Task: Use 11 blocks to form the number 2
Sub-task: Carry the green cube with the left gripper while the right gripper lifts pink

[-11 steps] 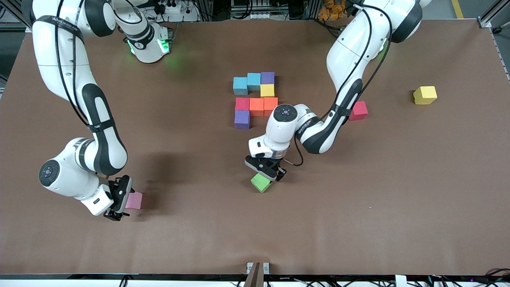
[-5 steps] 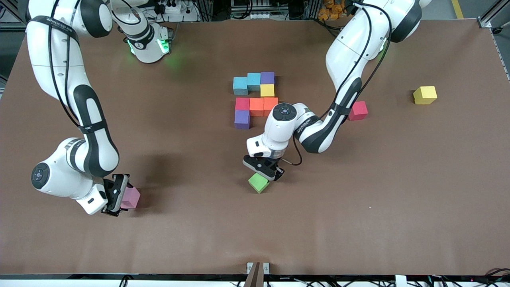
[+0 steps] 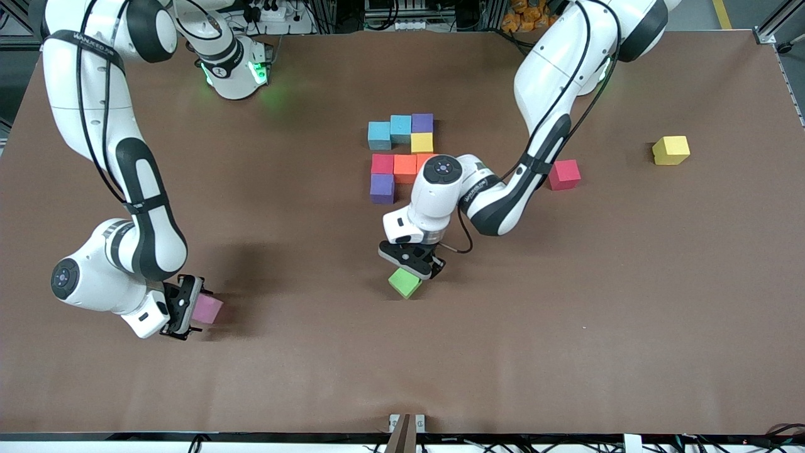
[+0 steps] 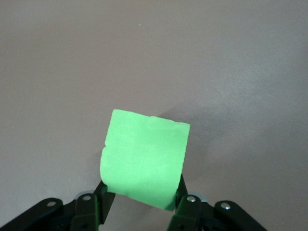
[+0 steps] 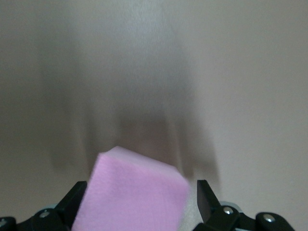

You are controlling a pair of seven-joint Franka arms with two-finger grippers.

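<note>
A cluster of touching blocks (image 3: 402,156) sits mid-table (image 3: 566,327), toward the robots. Two lone blocks (image 3: 564,174) (image 3: 671,150) lie toward the left arm's end. Another block (image 3: 404,282) sits nearer the camera than the cluster; one more (image 3: 207,309) lies toward the right arm's end.

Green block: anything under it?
Bare brown table lies around the green block, clamped in the left claw. Its shadow falls alongside; whether its underside touches the table cannot be seen.

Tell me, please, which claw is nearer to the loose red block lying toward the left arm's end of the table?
Left. The left claw, shut on the green block, sits much closer to the red block. The right claw, open around the pink block, is at the right arm's end.
</note>
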